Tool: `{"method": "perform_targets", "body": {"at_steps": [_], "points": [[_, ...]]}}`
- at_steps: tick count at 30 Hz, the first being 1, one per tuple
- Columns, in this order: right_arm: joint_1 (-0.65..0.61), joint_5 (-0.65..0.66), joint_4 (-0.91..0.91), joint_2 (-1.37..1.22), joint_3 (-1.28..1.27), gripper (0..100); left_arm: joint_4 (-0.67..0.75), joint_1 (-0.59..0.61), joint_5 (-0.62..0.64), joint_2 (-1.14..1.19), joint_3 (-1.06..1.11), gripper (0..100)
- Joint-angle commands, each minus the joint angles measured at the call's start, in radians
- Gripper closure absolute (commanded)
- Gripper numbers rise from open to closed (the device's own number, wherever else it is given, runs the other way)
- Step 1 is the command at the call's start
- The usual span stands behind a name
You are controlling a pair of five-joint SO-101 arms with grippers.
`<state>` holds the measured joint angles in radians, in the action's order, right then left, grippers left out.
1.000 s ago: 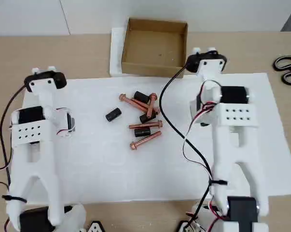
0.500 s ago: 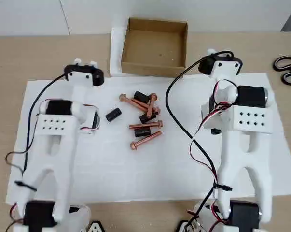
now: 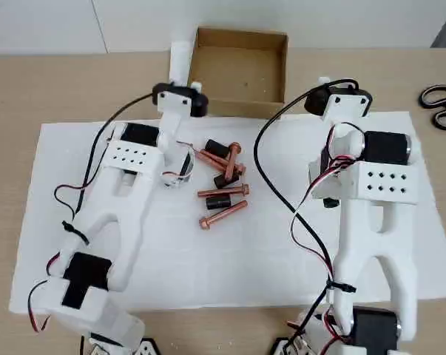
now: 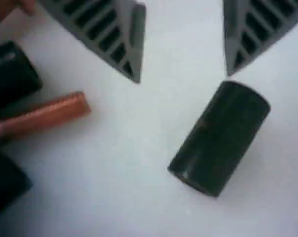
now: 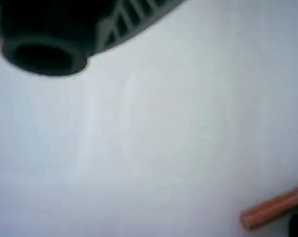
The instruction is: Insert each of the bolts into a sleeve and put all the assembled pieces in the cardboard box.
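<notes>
On the white sheet (image 3: 245, 251) covering the worktop (image 3: 60, 89), you are working the opening step, by my read: going for a bolt, with a sleeve already in your right pincer; no bolt is sitting in a sleeve yet, and the cardboard box (image 3: 240, 74) at the far edge is holding no pieces. Your left pincer (image 4: 182, 74) is hanging wide open just above the lone sleeve (image 4: 219, 139), which is lying on its side, clear of both fingers (image 4: 121, 42) and nearer one than the other; the five bolts (image 3: 223, 191) are lying in a loose heap with other sleeves (image 3: 218, 201) mid-sheet, between your arms; one bolt tip (image 4: 50, 113) is lying near the lone sleeve, not touching it. The next move is calling for passing that sleeve and going on to a bolt in the heap. Your right pincer (image 5: 55, 34) is hovering over bare sheet beside the heap, holding its sleeve. In the high view your left arm (image 3: 134, 170) is covering the lone sleeve; the heap's sleeves are getting cut off at the left wrist view's edge; scissors (image 3: 441, 103) are lying off the sheet.
</notes>
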<state>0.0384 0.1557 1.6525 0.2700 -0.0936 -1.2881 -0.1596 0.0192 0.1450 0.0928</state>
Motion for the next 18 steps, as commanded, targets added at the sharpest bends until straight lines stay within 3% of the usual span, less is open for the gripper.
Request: {"method": "perform_targets", "body": {"at_steps": [1, 10, 18], "points": [[0.008, -0.015, 0.008, 0.036, 0.057, 99.5, 0.025, 0.002, 0.137, 0.041, -0.111, 89], [0.008, -0.020, 0.008, 0.036, 0.057, 99.5, 0.020, -0.055, 0.454, 0.253, -0.315, 89], [0.008, -0.018, 0.005, 0.036, 0.057, 99.5, 0.028, -0.081, 0.474, 0.267, -0.320, 89]]}}
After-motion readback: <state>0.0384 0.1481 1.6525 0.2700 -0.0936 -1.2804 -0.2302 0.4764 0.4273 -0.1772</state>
